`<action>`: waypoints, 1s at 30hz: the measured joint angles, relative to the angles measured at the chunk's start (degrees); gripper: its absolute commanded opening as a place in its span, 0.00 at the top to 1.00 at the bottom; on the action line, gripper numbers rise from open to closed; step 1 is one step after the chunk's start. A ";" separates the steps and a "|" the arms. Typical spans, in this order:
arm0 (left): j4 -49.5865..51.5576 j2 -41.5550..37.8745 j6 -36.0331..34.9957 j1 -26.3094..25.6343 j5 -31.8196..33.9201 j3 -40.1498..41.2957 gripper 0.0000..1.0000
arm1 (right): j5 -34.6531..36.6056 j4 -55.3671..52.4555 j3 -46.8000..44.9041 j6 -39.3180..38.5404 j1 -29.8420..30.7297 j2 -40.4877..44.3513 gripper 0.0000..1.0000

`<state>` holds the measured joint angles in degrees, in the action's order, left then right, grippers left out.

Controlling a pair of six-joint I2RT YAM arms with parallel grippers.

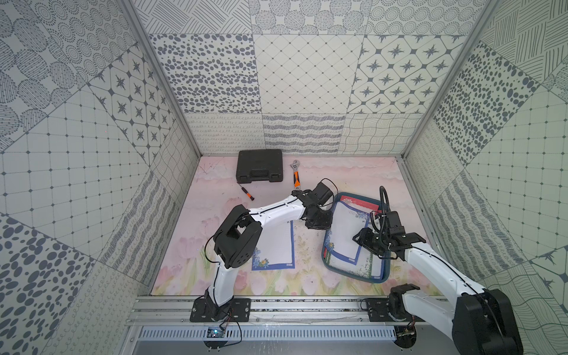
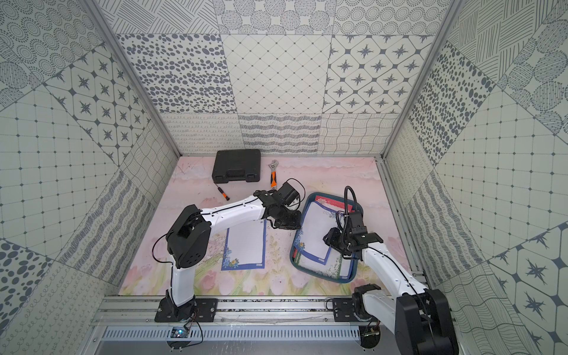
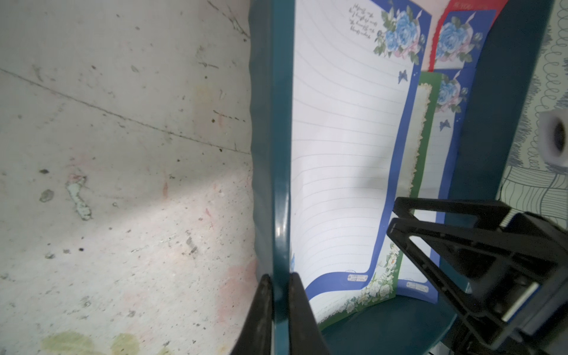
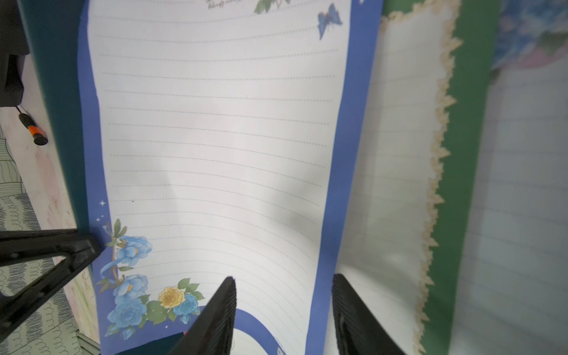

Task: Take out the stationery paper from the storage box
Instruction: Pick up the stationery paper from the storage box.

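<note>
Left wrist view alone shows the left gripper (image 3: 280, 278) jaws pinched narrow on the storage box (image 3: 281, 153) rim, a grip hidden under the left arm (image 1: 276, 209) in both top views. Right wrist view shows the right gripper (image 4: 283, 278) jaws parted over the top blue-bordered stationery paper (image 4: 215, 138), inside the box near the table (image 1: 215, 190) right edge; contact unclear
</note>
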<state>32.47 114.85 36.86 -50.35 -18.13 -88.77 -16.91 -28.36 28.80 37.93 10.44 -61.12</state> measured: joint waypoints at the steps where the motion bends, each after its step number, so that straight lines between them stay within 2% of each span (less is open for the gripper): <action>1: 0.02 0.07 0.00 0.00 -0.04 -0.11 0.93 | -0.35 0.24 0.00 0.11 -0.09 0.00 0.48; 23: 0.31 1.09 0.00 0.00 -0.74 -1.40 0.94 | -6.10 7.21 -2.36 5.01 -1.31 2.19 0.57; 30: 0.35 1.70 -0.02 0.00 -1.11 -2.16 0.94 | -6.21 9.81 -3.93 7.26 -1.53 1.97 0.66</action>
<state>32.82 116.55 36.84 -50.35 -19.25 -90.94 -23.11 -18.55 24.86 45.19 8.91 -59.16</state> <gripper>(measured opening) 0.096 0.355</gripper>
